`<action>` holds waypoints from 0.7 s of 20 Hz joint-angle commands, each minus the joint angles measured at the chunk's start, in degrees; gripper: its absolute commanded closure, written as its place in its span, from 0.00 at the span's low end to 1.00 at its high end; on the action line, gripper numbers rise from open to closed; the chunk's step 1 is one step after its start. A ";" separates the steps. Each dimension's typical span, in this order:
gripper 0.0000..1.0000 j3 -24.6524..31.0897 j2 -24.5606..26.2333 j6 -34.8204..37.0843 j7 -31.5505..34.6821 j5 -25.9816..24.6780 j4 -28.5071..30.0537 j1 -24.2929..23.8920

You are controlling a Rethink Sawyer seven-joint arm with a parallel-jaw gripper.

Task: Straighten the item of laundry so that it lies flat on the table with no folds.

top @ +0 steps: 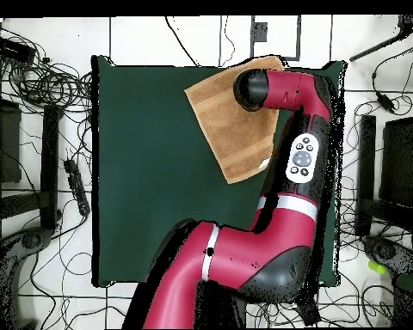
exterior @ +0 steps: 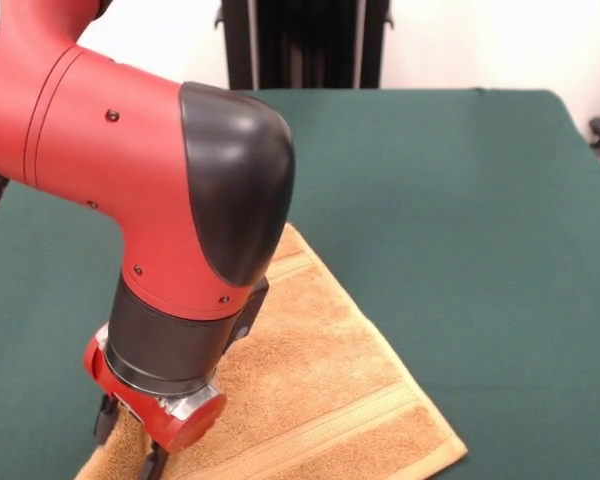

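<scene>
At table's [exterior: 500,200] edge | towel [exterior: 320,400] soft, light, limp; grab 1 corner | gripper [exterior: 130,445] over towel, finger state unclear

This looks like a robotics lab. A large table draped in dark green cloth [top: 158,172] stands on a white tiled floor [top: 38,309]. Tangled black cables [top: 46,82] and dark equipment stands [top: 8,146] crowd round it.

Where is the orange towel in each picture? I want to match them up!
Front view: the orange-tan terry hand towel lies at the bottom centre, on the dark green cloth table, partly behind the red and black arm.
Overhead view: the towel lies at the top, right of centre, at the table's edge.
Shared landmark: the arm's end over the towel.
</scene>
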 commanded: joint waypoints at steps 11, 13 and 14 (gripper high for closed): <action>0.00 14.52 -7.67 1.48 -7.77 8.31 29.36 0.81; 0.00 15.21 -9.32 0.44 -8.67 7.96 31.87 0.59; 0.00 15.44 -9.95 0.07 -9.03 7.67 32.76 0.54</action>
